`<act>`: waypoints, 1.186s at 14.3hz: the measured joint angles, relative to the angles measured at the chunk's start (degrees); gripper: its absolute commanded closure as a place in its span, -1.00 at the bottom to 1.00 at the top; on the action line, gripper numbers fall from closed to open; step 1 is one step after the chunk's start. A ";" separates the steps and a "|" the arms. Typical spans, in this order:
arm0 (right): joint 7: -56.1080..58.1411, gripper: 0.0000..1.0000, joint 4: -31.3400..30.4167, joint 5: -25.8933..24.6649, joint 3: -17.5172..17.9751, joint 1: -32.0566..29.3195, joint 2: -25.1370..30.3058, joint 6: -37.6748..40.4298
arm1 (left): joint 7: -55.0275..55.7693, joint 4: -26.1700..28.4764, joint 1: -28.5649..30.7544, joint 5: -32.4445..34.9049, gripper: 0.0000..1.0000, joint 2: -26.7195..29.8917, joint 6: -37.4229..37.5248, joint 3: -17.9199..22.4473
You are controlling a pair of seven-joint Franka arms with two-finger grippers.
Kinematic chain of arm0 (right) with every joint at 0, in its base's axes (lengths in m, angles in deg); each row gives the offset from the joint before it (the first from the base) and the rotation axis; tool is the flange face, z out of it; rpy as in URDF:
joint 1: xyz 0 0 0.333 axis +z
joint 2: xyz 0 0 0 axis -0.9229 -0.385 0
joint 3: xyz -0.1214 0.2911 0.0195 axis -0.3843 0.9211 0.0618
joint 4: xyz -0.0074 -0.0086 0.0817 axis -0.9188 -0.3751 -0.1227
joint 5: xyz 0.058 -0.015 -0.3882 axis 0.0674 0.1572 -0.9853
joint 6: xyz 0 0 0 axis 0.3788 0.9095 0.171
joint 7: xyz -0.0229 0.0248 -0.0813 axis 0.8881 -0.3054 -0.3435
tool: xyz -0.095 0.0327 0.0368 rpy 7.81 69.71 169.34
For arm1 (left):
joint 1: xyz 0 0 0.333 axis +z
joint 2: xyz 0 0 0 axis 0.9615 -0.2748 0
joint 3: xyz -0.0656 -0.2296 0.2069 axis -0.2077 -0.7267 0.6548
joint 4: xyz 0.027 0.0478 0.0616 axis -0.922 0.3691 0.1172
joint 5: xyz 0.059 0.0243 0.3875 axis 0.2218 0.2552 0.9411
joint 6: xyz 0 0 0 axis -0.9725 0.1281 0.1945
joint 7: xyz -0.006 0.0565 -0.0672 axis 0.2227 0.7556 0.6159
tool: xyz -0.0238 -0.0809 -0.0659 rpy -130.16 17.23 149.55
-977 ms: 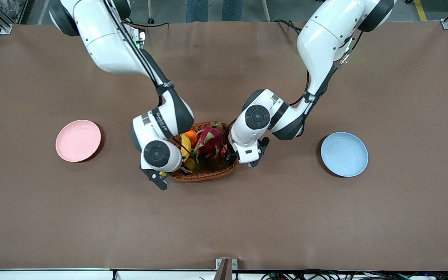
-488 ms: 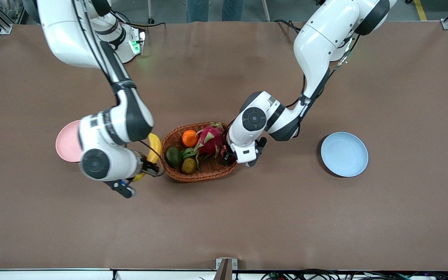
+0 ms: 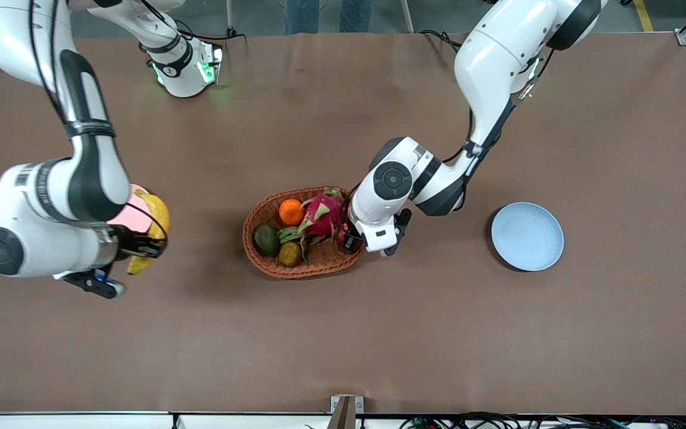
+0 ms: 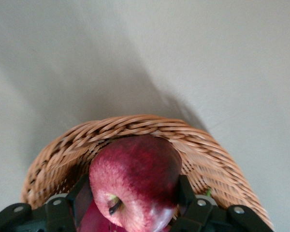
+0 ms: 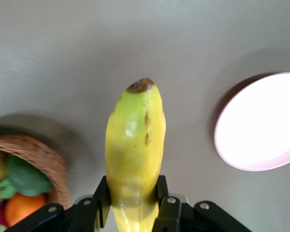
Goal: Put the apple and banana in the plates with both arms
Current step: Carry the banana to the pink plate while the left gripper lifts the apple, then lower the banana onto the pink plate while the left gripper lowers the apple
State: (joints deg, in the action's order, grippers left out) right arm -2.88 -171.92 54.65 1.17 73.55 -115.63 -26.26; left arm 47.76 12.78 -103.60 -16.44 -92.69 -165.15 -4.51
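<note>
Brown bench spreads under both arms. Your right pincer is clamped low on the banana, hanging by the pink plate; it's soft, so squeeze gently. Your left pincer is clamped across the apple over the basket; that glossy, firm skin may slip. Blue plate waits.

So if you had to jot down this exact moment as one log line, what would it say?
right gripper: shut on banana, by pink plate | left gripper: shut on apple, in basket | blue plate: bare
</note>
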 measured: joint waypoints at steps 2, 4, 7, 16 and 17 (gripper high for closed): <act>9.48 0.99 -7.52 0.18 -0.06 -5.17 3.02 -3.46 | 0.00 -0.22 1.64 0.03 0.39 3.27 3.87 0.26; 19.01 0.99 -14.39 2.31 -0.10 -10.43 4.91 -6.36 | -1.38 0.01 4.92 0.20 0.39 6.93 8.69 0.35; 32.14 0.99 -21.95 6.25 -0.08 -17.75 5.23 -11.46 | -11.87 3.76 11.34 0.24 0.39 12.47 12.95 0.38; 47.93 0.86 -29.59 18.18 0.18 -21.97 -0.15 -20.71 | -51.61 28.55 32.33 0.70 0.39 25.60 10.74 0.38; 47.93 0.60 -29.42 18.23 0.28 -21.96 -0.20 -20.80 | -54.46 30.71 34.08 0.71 0.39 25.95 9.17 0.37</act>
State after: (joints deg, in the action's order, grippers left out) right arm 45.05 -201.35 72.88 1.44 51.59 -115.83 -47.06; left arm -6.70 43.49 -69.52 -15.72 -66.74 -155.98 -4.14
